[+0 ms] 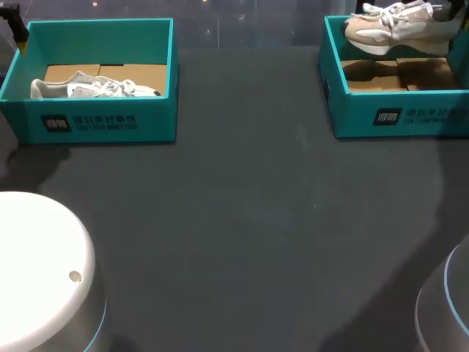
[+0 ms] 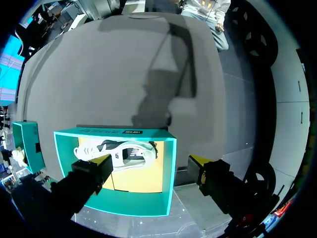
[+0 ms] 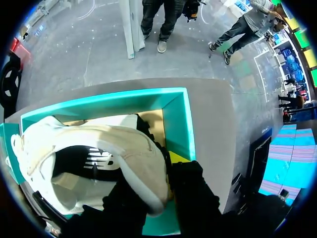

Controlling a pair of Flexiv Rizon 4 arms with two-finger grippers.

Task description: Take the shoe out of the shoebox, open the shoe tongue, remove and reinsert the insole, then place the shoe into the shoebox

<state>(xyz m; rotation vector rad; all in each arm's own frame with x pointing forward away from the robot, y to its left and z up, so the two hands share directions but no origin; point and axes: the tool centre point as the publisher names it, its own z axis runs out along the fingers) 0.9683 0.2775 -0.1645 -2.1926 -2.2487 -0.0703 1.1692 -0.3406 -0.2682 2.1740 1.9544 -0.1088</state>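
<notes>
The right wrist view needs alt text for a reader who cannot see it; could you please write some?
The right tool grips a cream and white shoe, holding it over an open teal shoebox with a brown cardboard floor. The shoe's dark inside faces the camera. The box stands on a grey table.

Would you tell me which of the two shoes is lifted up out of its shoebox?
The beige shoe, raised above the right shoebox; the white shoe lies inside the left shoebox.
</notes>
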